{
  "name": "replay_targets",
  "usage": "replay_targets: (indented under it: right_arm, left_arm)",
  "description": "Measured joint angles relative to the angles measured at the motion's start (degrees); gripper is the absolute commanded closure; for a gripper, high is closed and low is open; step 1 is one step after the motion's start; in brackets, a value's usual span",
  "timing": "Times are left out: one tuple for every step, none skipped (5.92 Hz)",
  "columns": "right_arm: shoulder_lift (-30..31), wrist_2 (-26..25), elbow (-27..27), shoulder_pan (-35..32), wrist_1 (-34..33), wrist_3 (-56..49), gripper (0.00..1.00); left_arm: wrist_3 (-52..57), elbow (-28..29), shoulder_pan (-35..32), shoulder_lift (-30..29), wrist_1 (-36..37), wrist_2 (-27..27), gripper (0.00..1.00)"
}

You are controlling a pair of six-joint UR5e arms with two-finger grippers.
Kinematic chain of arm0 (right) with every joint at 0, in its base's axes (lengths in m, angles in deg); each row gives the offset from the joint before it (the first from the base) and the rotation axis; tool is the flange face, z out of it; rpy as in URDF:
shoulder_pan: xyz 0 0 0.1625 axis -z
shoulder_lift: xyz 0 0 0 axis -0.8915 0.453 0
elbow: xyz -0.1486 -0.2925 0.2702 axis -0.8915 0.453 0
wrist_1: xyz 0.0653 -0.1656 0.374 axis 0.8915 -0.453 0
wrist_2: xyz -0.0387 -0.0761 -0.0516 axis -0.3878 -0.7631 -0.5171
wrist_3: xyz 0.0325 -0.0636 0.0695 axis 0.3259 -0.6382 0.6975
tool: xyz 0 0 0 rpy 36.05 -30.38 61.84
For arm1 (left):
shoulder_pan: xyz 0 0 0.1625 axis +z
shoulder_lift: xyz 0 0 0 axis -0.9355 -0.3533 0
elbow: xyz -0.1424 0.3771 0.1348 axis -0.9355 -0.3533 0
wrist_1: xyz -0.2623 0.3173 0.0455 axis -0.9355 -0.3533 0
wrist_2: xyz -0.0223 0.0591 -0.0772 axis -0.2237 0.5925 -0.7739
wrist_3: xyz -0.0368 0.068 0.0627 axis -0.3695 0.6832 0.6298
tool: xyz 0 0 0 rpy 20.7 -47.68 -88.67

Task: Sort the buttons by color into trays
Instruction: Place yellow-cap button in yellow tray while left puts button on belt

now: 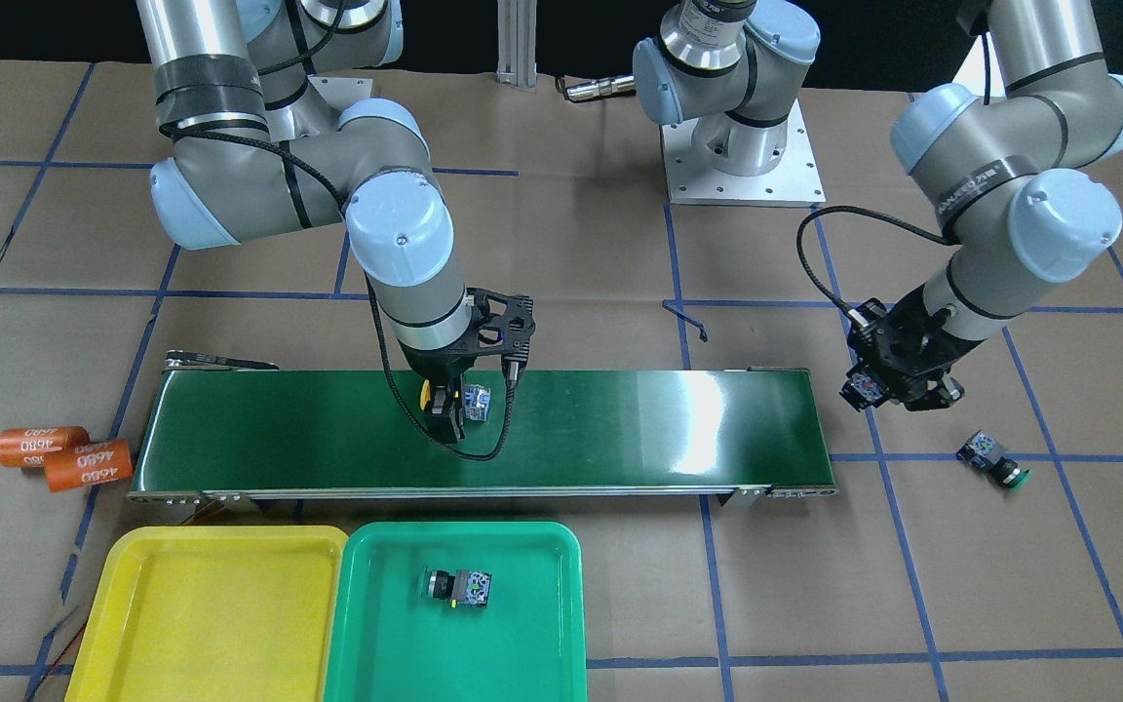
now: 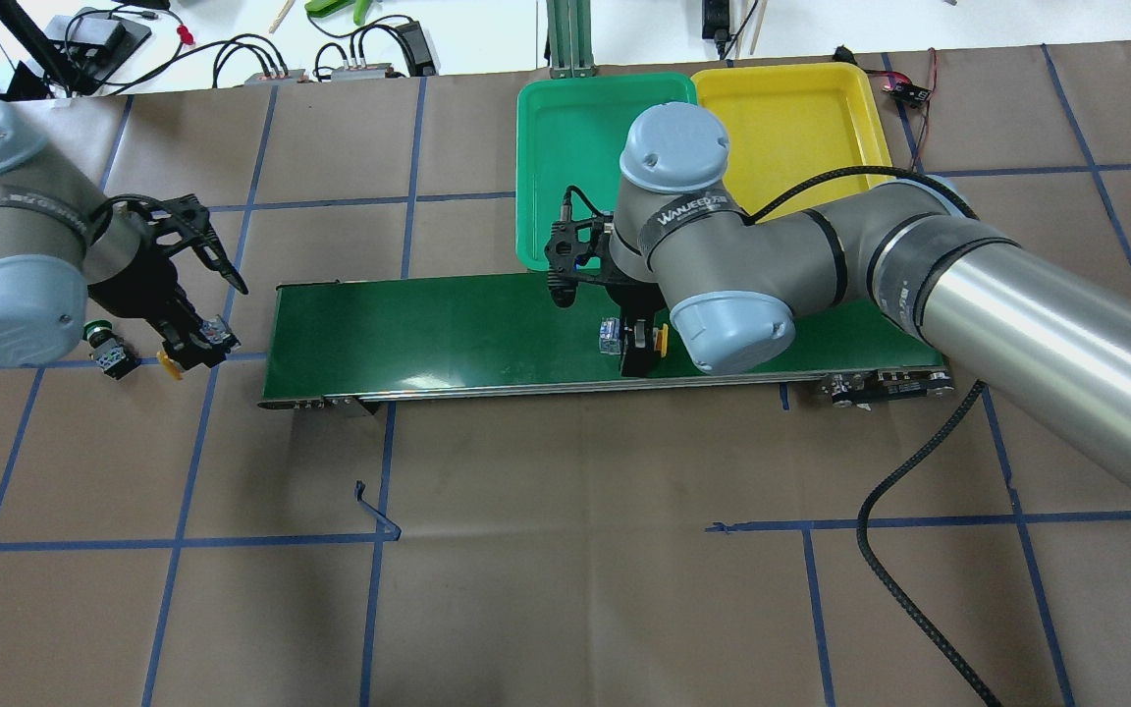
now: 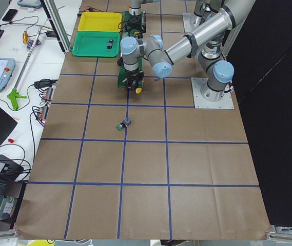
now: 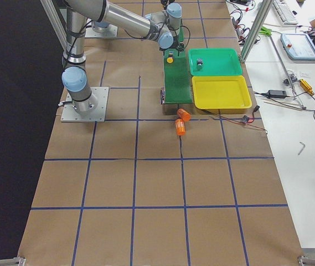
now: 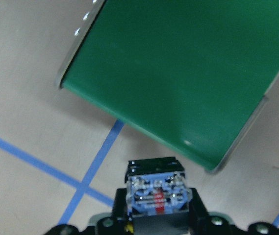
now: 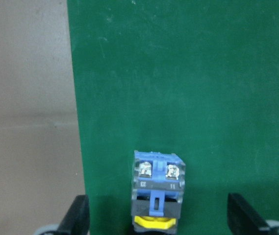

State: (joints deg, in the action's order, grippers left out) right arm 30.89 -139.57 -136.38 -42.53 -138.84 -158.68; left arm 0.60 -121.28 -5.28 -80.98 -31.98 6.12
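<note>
My right gripper (image 1: 446, 409) is open low over the conveyor belt, its fingers (image 6: 78, 218) astride a yellow-capped button (image 6: 158, 188) that lies on the belt. My left gripper (image 2: 194, 344) is shut on the other yellow-capped button (image 5: 156, 196) and holds it above the paper just off the belt's end. One green-capped button (image 1: 995, 460) lies on the table near the left gripper. The other green-capped button (image 1: 459, 588) lies in the green tray (image 1: 542, 634). The yellow tray (image 1: 133, 604) beside it holds nothing.
The long dark green conveyor belt (image 1: 620, 429) runs across the table's middle, with the two trays on its far side from the robot. Two orange cylinders marked 4680 (image 1: 59, 456) lie off the belt's end on my right side.
</note>
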Motion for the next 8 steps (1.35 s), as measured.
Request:
replay_targets:
  right_arm:
    - [1.13, -0.05, -1.36, 1.34, 0.07, -1.24, 0.67]
    - [1.83, -0.55, -2.46, 2.57, 0.08, -3.01, 0.84]
    - [2.26, -2.05, -3.14, 3.8, 0.02, -5.21, 0.91]
    - [2.98, -3.48, -3.4, 5.0, 0.01, -7.45, 0.91]
    - [4.14, -4.57, -3.12, 6.64, 0.04, -10.29, 0.91]
    - [5.27, -5.71, -1.8, 8.81, 0.04, -14.14, 0.91]
    - [5.48, -6.04, 0.87, 10.99, -0.03, -18.34, 0.9]
    - [4.13, -5.84, 4.44, 12.92, -0.08, -21.73, 0.9]
  left_arm:
    - [0.98, 0.93, -5.52, -0.1, -1.81, 0.07, 1.0]
    - [2.42, 1.48, -8.81, -0.84, -2.88, 0.06, 1.0]
    - [3.69, 1.72, -10.3, -2.2, -2.86, -0.17, 1.0]
    - [4.37, 2.13, -11.07, -3.31, -2.13, -0.95, 0.99]
    - [4.77, 2.66, -12.02, -3.99, -0.89, -2.61, 0.98]
    - [5.04, 3.02, -13.14, -4.77, 0.9, -4.02, 0.91]
    - [5.15, 3.37, -14.05, -5.86, 2.73, -4.6, 0.44]
    - [5.16, 3.77, -14.68, -6.66, 3.65, -4.77, 0.09]
